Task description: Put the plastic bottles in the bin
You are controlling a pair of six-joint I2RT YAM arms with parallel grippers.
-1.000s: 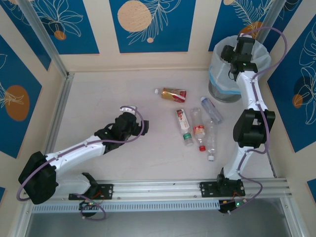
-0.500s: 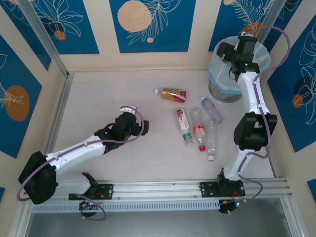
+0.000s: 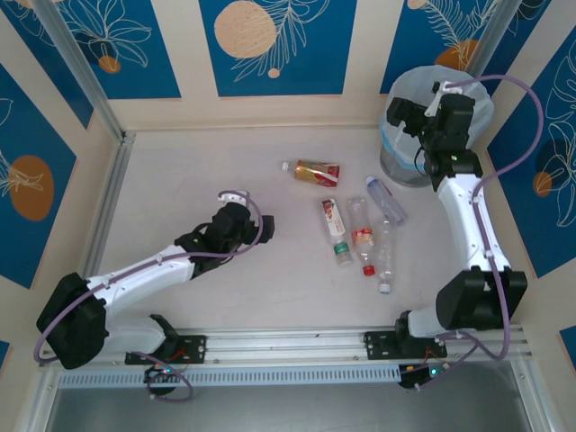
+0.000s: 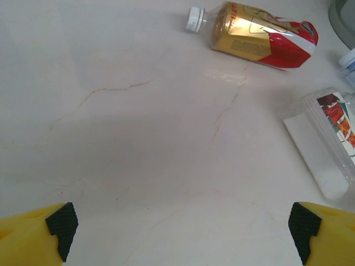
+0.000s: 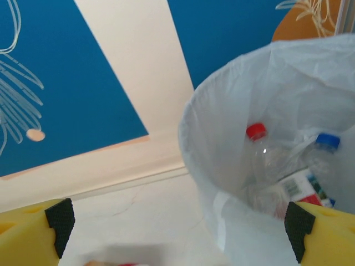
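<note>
Several plastic bottles lie mid-table: a gold-and-red one [image 3: 312,170] [image 4: 258,36], a white-labelled one [image 3: 334,225] [image 4: 327,144], a red-labelled one [image 3: 362,236], a clear one [image 3: 385,256] and a blue-capped one [image 3: 385,200]. The bin [image 3: 402,167] stands at the far right, its pale bag [image 5: 222,166] holding a red-capped bottle [image 5: 260,155] and a blue-capped bottle [image 5: 321,158]. My right gripper [image 3: 405,112] [image 5: 180,227] hovers open at the bin's left rim, with nothing between its fingers. My left gripper [image 3: 247,216] [image 4: 183,227] rests open over bare table, left of the bottles.
Blue-and-cream panelled walls close the table at the back and both sides. A metal rail [image 3: 297,342] runs along the near edge by the arm bases. Bare tabletop [image 3: 180,171] stretches across the left half.
The right gripper has drawn back from above the bin to its left rim, and that arm's elbow has swung toward the near edge. The left arm has barely moved.
</note>
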